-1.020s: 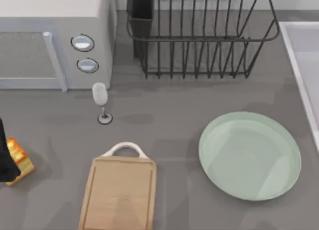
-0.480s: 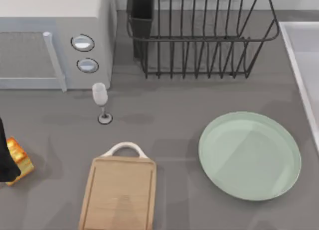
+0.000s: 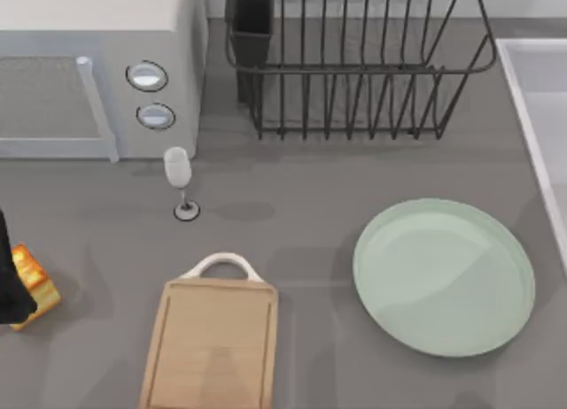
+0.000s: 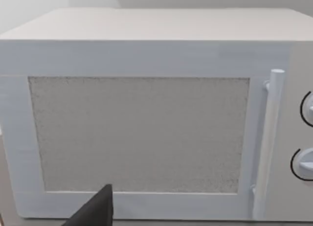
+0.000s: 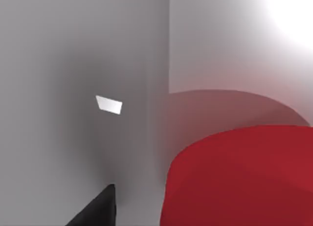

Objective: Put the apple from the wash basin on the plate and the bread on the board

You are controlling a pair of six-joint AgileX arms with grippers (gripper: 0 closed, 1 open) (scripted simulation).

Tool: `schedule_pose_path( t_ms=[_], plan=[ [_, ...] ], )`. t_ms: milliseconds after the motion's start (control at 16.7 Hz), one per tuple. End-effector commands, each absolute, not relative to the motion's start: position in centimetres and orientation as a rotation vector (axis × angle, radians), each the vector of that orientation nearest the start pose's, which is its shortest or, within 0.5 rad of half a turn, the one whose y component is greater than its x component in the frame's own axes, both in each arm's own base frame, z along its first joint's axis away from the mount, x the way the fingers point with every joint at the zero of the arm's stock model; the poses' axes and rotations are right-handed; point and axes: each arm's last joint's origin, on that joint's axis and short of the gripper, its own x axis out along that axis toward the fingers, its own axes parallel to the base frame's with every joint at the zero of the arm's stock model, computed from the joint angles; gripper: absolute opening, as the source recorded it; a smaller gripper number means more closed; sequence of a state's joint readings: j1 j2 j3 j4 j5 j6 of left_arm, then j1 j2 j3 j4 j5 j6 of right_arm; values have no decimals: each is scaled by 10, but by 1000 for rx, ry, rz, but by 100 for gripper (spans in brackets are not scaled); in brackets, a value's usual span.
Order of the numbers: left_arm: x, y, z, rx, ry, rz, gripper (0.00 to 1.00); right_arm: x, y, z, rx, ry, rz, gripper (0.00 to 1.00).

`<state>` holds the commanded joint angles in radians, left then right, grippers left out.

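A grey table seen from above. At the far left edge, the left gripper (image 3: 7,281) appears as a dark shape pressed against the bread (image 3: 34,281), a small orange-brown chunk with pale yellow sides resting on the table, well left of the board (image 3: 211,347). Whether its jaws are clamped on the bread or loose cannot be told. The light wooden board with its white arched handle lies bare near the front centre. To its right sits the round mint-green plate (image 3: 443,276), with nothing on it. The white rim of the wash basin (image 3: 532,117) runs along the right edge.

At the back left stands a white microwave (image 3: 97,73) with two round knobs; the left wrist view faces its speckled door and upright handle. A small wine glass (image 3: 179,181) stands in front of it, and a black wire dish rack (image 3: 354,64) sits at the back centre.

The right wrist view looks closely at the red apple (image 5: 244,177) against the basin's pale walls, with one dark fingertip (image 5: 95,209) beside it; the right jaws' state cannot be told. No writing or labels are legible anywhere.
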<state>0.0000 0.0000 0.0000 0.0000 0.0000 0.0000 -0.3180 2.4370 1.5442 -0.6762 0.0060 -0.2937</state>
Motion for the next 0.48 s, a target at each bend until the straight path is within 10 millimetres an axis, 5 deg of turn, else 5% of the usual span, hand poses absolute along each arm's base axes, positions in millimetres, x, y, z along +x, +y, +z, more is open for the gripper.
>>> schedule_pose_path(
  t_ms=[360,480],
  plan=[
    [106,-1,160,0,0,0,100,406,-128,6,8,1571,-8,100],
    [106,-1,160,0,0,0,100,406,-128,6,8,1571,-8,85]
  ],
)
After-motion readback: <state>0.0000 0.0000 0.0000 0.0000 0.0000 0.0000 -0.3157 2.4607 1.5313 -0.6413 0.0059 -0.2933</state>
